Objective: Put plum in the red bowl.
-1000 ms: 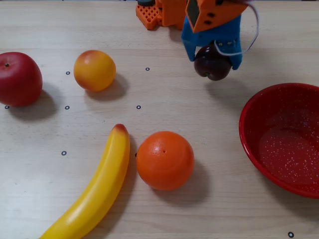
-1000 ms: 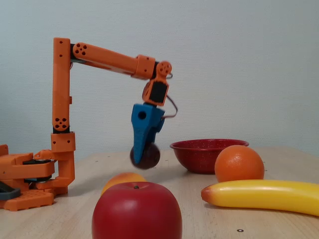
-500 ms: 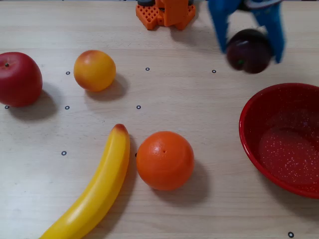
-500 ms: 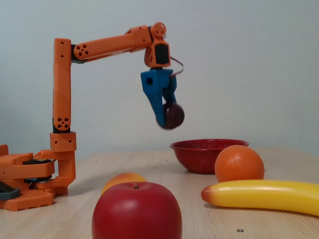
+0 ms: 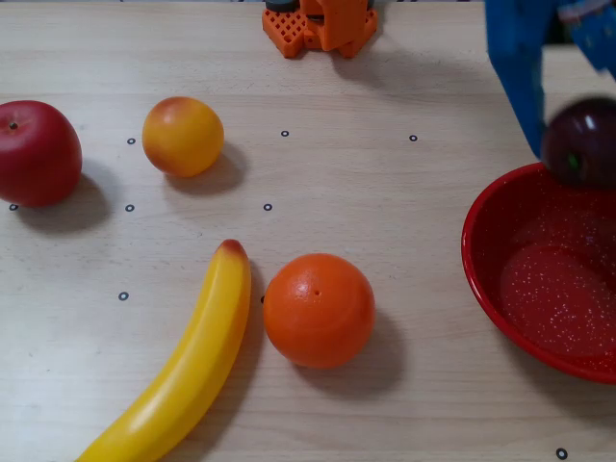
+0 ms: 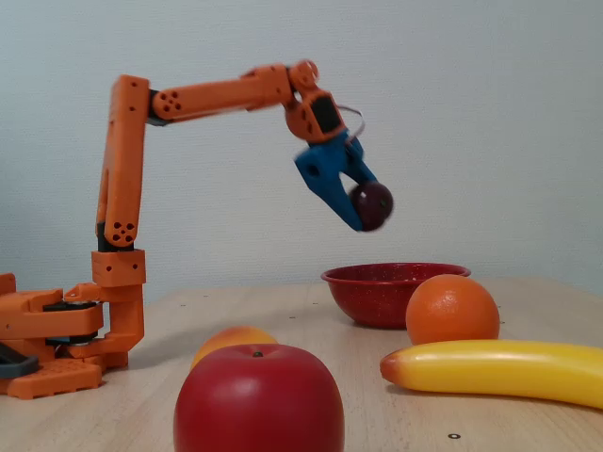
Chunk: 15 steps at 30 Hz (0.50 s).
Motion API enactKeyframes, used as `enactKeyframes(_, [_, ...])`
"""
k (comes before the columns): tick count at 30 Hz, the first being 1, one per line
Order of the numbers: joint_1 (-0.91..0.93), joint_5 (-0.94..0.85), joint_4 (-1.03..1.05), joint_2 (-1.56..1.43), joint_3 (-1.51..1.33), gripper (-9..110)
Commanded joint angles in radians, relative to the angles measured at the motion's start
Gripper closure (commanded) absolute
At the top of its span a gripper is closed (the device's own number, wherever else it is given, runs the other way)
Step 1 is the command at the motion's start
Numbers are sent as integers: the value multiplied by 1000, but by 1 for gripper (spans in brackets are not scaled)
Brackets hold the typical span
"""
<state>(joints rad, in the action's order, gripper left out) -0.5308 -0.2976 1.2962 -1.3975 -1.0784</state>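
The dark purple plum [image 5: 583, 142] [image 6: 373, 204] hangs in the air, held between the blue fingers of my gripper [image 5: 577, 135] [image 6: 369, 209], which is shut on it. In the overhead view it sits over the upper rim of the red bowl [image 5: 481, 255]. From the side in the fixed view the plum is well above the red bowl [image 6: 372, 301], over its left part. The bowl holds nothing.
A large orange [image 5: 319, 309] and a banana [image 5: 183, 366] lie mid-table, left of the bowl. A small orange-yellow fruit [image 5: 183, 136] and a red apple [image 5: 37, 152] lie at the left. The arm's orange base [image 5: 318, 24] stands at the far edge.
The gripper has carried the plum up and to the right in the overhead view, from open table to over the bowl's rim. The other fruits have not moved.
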Motion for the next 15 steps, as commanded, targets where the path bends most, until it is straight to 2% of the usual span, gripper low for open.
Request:
enactKeyframes(1, [-26,48,-110,-35,101,102])
enactKeyframes(8, [-25,97,-327,92,103,102])
enactKeyframes(15, [-11,69,-356,227,126,102])
